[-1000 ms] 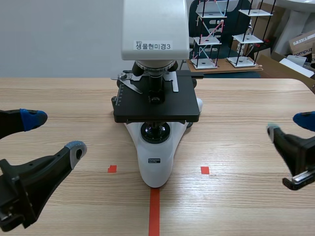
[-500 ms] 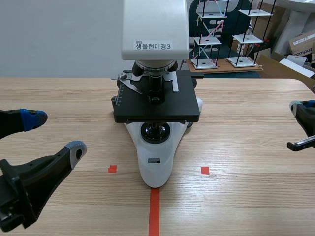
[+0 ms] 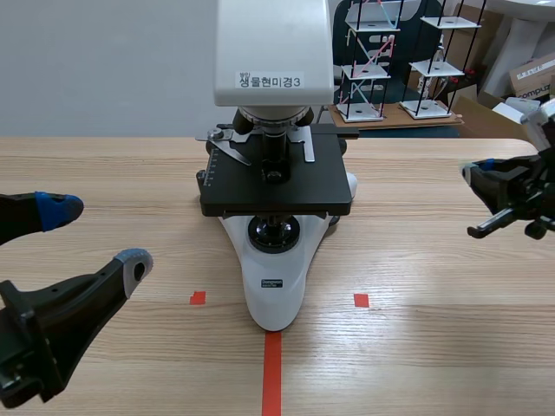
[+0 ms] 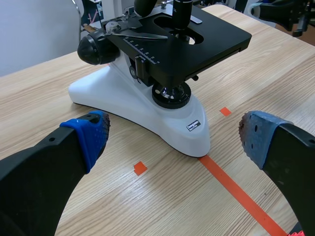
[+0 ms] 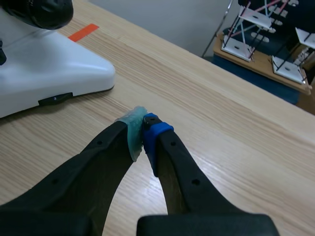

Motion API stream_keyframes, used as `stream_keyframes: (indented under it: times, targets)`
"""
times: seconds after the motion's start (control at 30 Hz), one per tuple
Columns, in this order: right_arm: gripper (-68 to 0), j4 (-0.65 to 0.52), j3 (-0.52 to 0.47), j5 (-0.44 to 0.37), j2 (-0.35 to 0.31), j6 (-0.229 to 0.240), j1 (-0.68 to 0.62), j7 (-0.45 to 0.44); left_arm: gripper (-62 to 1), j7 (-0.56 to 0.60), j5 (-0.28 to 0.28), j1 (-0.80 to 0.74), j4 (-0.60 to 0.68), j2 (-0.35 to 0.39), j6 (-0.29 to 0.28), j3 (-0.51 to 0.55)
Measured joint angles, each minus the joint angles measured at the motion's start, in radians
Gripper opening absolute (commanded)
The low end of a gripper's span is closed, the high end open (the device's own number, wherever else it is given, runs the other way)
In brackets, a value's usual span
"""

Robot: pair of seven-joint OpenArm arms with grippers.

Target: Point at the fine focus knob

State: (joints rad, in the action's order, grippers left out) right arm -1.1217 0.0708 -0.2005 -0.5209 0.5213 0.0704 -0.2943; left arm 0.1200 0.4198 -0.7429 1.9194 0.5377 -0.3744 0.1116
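Observation:
A white microscope (image 3: 276, 260) with a black stage (image 3: 277, 186) stands mid-table. Its black focus knob (image 4: 96, 48) juts from the side of the body and also shows in the right wrist view as the focus knob (image 5: 37, 10), well ahead of that gripper's tips. My right gripper (image 3: 469, 174) hovers at the right of the table, shut on nothing, with its tip aimed toward the microscope and clear of it. In its own view the right gripper (image 5: 143, 121) has its pads pressed together. My left gripper (image 3: 97, 234) rests open at the near left; in its own view the left gripper (image 4: 172, 135) frames the microscope base.
Small orange tape squares (image 3: 198, 297) and an orange tape line (image 3: 272, 373) mark the table in front of the microscope. Wire-frame shelf models (image 3: 373, 61) and cardboard boxes (image 3: 531, 78) stand behind the table's far edge.
My right gripper has travelled away from the table's near edge, turning its tip toward the microscope, and its fingers have come together. The left arm is unmoved.

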Motion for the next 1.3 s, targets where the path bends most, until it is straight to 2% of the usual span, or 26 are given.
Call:
stream_keyframes:
  times: [0.27, 0.37, 0.53, 0.7, 0.83, 1.3]
  targets:
    - [-67.4, 0.116, 0.064, 0.188, 0.067, 0.042, 0.169, -0.098, -5.6, 0.000, 0.000, 0.000, 0.000, 0.000, 0.000, 0.000]
    - [-67.4, 0.157, 0.069, 0.219, 0.091, 0.045, 0.217, -0.121, -5.6, 0.000, 0.000, 0.000, 0.000, 0.000, 0.000, 0.000]
    - [-67.4, 0.189, 0.069, 0.236, 0.100, 0.056, 0.268, -0.125, -5.6, 0.000, 0.000, 0.000, 0.000, 0.000, 0.000, 0.000]
    - [-67.4, 0.189, 0.069, 0.246, 0.100, 0.061, 0.266, -0.127, -5.6, 0.000, 0.000, 0.000, 0.000, 0.000, 0.000, 0.000]
    - [-67.4, 0.189, 0.069, 0.277, 0.101, 0.108, 0.267, -0.135, -5.6, 0.000, 0.000, 0.000, 0.000, 0.000, 0.000, 0.000]
    - [-67.4, 0.189, 0.069, 0.280, 0.106, 0.103, 0.267, -0.133, -5.6, 0.000, 0.000, 0.000, 0.000, 0.000, 0.000, 0.000]
